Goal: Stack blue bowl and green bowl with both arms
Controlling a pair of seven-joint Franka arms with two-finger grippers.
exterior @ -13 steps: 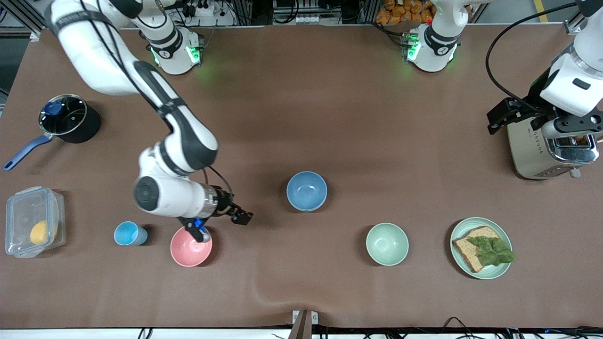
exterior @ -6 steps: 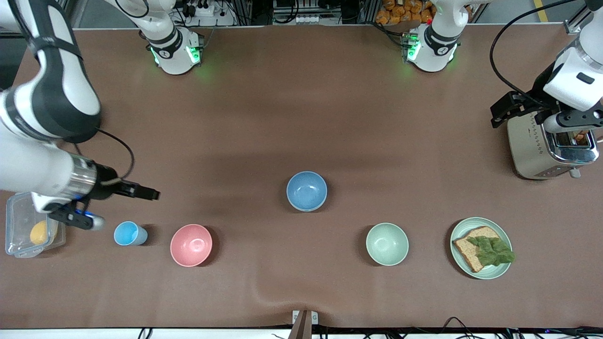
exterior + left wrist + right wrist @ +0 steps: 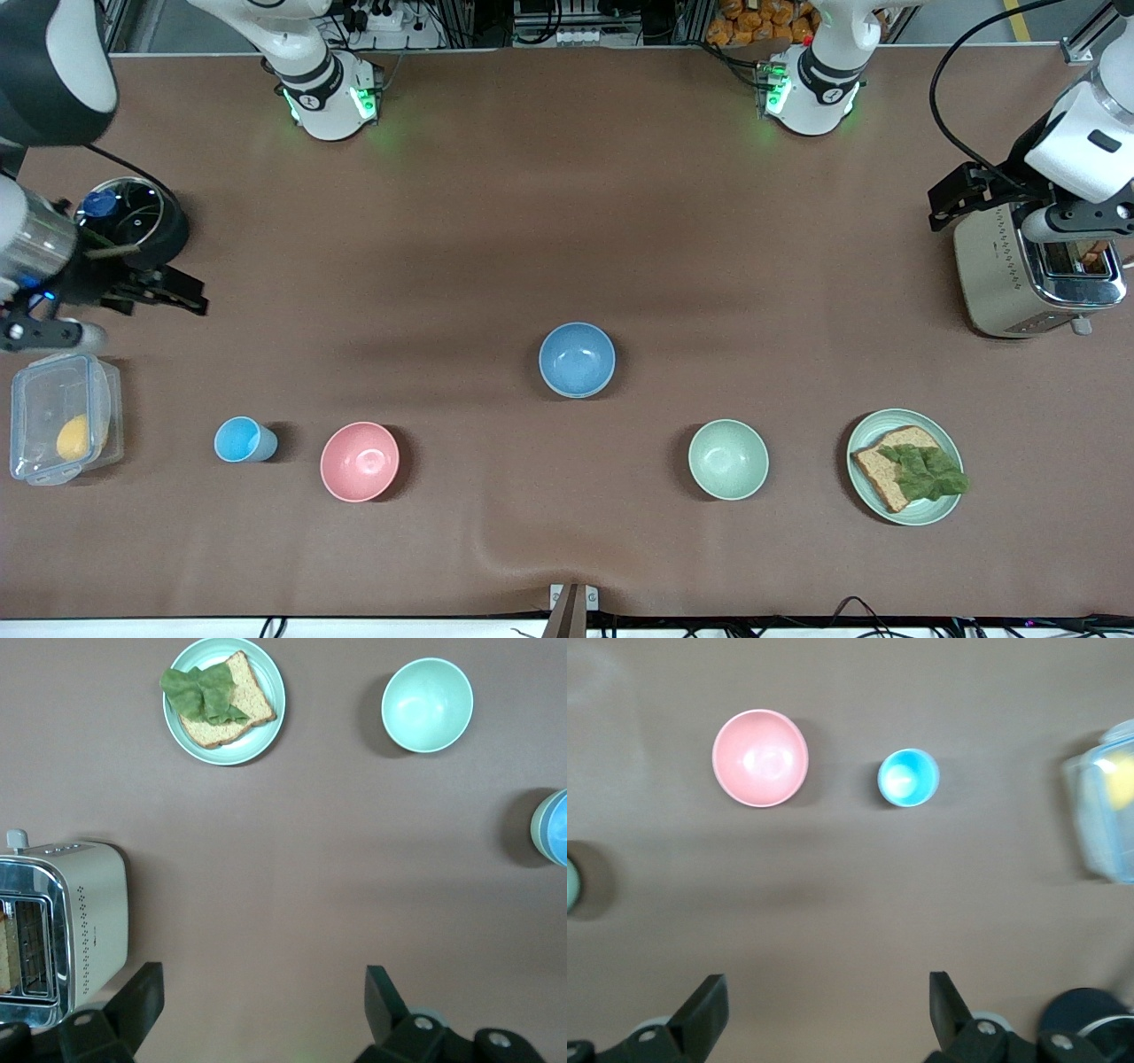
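Observation:
The blue bowl (image 3: 577, 359) stands upright mid-table and shows at the edge of the left wrist view (image 3: 554, 826). A pale mint-green bowl (image 3: 728, 459) stands nearer the front camera, toward the left arm's end; it also shows in the left wrist view (image 3: 427, 704). No dull sage-green bowl shows in any view. My right gripper (image 3: 124, 317) is open and empty, up over the table beside the pot; its own view (image 3: 822, 1010) shows bare table between the fingers. My left gripper (image 3: 1010, 213) is open and empty over the toaster's edge (image 3: 261, 997).
A pink bowl (image 3: 360, 461) and a light-blue cup (image 3: 239, 439) stand toward the right arm's end. A clear box (image 3: 60, 416) with a yellow fruit and a lidded pot (image 3: 133, 221) are there too. A toaster (image 3: 1032, 283) and a plate (image 3: 864, 505) with bread stand at the left arm's end.
My right arm has swung from over the pink bowl out to the right arm's end of the table, ending beside the pot. The left gripper has barely shifted. The bowls have not moved.

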